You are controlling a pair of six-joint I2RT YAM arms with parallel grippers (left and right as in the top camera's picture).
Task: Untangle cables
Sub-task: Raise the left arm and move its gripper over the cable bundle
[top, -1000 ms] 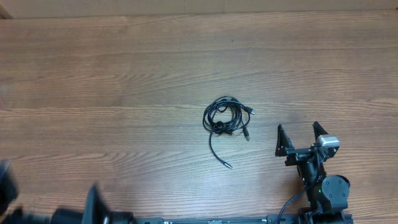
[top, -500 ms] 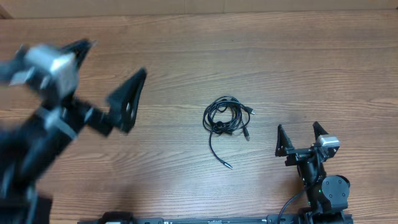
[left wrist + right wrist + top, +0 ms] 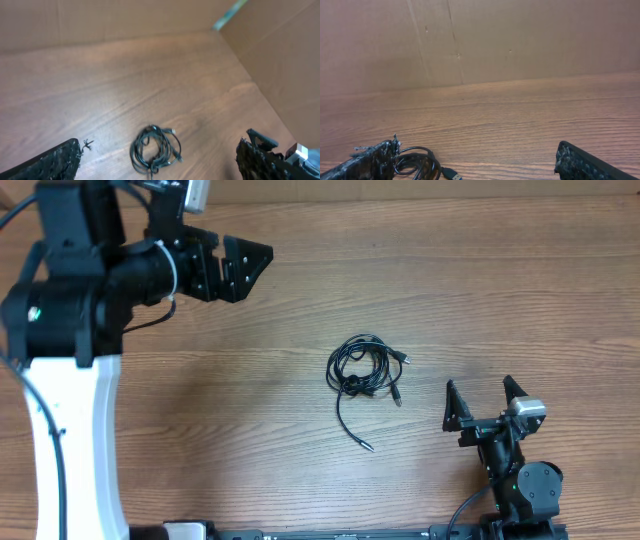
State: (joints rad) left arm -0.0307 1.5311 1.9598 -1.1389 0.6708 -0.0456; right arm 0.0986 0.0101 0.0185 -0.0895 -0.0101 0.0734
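No readable text, labels, brands, numbers or signs anywhere

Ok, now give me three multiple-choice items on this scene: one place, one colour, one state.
1. The cables lie: A) on the table, left of the right gripper; B) inside the right gripper; C) at the table's far edge.
2. The cables are: A) white; B) black; C) red.
3. The right gripper is: A) shut on a cable; B) open and empty; C) shut and empty.
Answers: 1A, the bundle lies mid-table beside it; 2B, dark cords on brown wood; 3B, jaws apart, nothing between.
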